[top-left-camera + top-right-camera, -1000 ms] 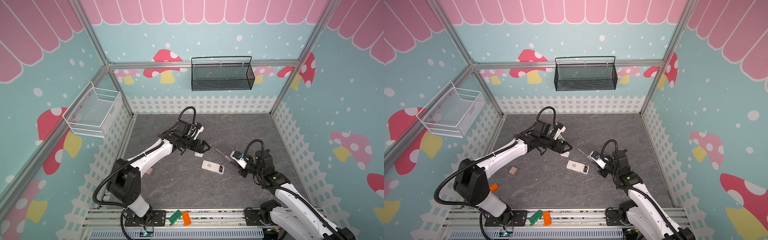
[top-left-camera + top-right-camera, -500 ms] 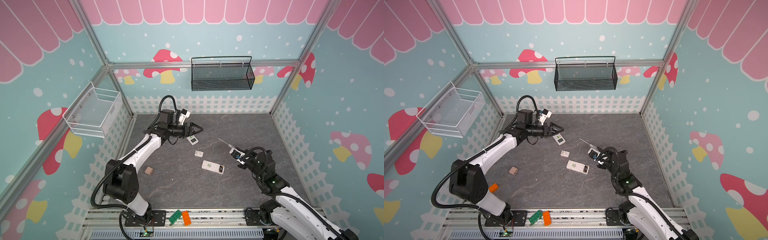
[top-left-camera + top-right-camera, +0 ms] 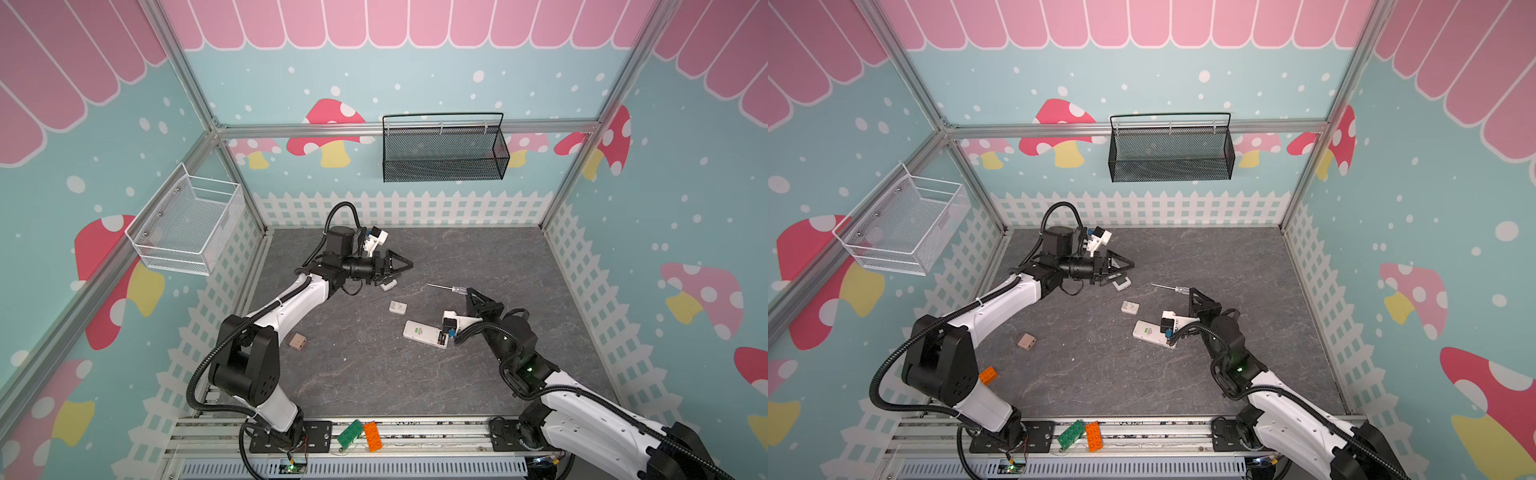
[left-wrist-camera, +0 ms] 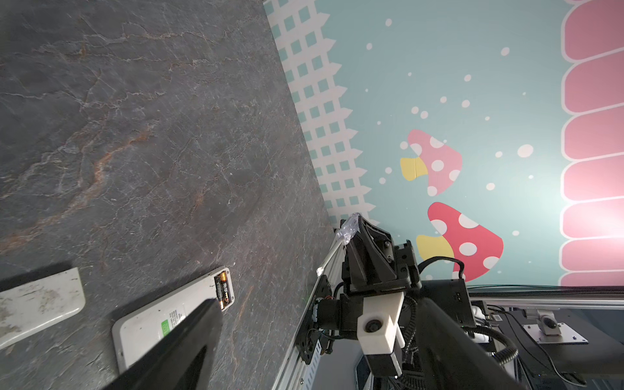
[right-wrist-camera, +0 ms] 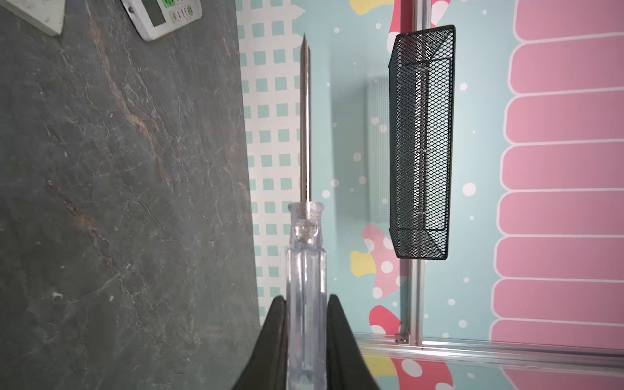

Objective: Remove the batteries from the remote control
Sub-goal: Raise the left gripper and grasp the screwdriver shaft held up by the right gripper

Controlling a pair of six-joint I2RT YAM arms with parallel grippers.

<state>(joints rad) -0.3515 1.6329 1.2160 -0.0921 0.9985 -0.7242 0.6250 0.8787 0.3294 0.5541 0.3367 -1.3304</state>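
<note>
The white remote control lies face down mid-floor. Its end compartment is uncovered, and the left wrist view shows black-and-orange batteries in it. The loose white cover lies beside the remote. My left gripper hovers open and empty toward the back, away from this remote. My right gripper is raised just past the remote's open end. It is shut on the clear handle of a screwdriver, whose shaft points level toward the left.
A second small remote with a display lies under my left gripper. A brown block sits front left. Green and orange bricks rest on the front rail. A black mesh basket and a white wire basket hang on the walls.
My left gripper drew back from the floor's middle toward the rear and rose, uncovering the small remote. My right gripper lifted the screwdriver away from the remote and levelled it.
</note>
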